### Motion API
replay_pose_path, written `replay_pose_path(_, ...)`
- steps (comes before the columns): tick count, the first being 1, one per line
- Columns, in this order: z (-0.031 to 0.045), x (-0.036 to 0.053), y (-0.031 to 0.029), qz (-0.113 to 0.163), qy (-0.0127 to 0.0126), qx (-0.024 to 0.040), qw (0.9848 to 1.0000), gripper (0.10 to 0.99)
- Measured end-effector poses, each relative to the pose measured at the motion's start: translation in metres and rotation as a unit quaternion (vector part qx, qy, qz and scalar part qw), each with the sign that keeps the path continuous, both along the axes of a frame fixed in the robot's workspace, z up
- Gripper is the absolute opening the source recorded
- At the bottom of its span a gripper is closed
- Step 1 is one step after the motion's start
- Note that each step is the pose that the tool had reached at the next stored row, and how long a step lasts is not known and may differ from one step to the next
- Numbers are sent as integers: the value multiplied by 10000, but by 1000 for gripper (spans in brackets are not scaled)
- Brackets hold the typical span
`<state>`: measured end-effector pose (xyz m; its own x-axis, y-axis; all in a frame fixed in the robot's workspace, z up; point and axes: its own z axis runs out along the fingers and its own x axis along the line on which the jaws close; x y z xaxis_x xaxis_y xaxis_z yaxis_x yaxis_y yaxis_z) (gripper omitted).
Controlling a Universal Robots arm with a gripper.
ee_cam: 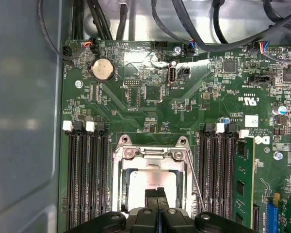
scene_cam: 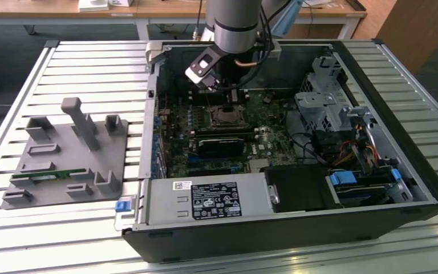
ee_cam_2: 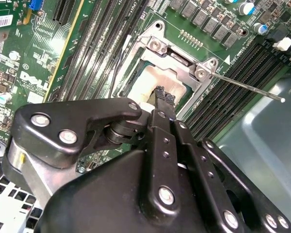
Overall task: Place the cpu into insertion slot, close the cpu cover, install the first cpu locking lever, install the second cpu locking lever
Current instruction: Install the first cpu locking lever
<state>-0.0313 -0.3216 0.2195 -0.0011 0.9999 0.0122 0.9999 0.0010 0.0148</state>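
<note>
The insertion slot [scene_cam: 225, 116] sits on the green board inside the open computer case. In it lies the cpu [ee_cam_2: 144, 83], its pale metal top showing through the window of the cpu cover [ee_cam_2: 184, 59], which lies flat over it. In the first wrist view the cpu [ee_cam: 139, 182] shows inside the cpu cover [ee_cam: 150, 156] too. A thin wire locking lever [ee_cam_2: 247, 87] juts out from one corner of the socket at an angle. My gripper [ee_cam_2: 164, 94] hangs just above the cpu's middle, its black fingertips [ee_cam: 151, 196] pressed together and holding nothing. From outside, the gripper [scene_cam: 230, 98] stands straight over the slot.
Long black memory slots [ee_cam: 87, 174] flank the socket on both sides. A black card [scene_cam: 223, 145], a power supply [scene_cam: 203, 200] and a drive cage [scene_cam: 321, 108] with cables crowd the case. A grey fixture [scene_cam: 67, 154] with a green memory stick [scene_cam: 48, 176] lies at the exterior view's left.
</note>
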Motion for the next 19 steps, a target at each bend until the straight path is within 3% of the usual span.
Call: replay_pose_path(19, 85, 0, 0, 0, 0, 0, 10000, 106)
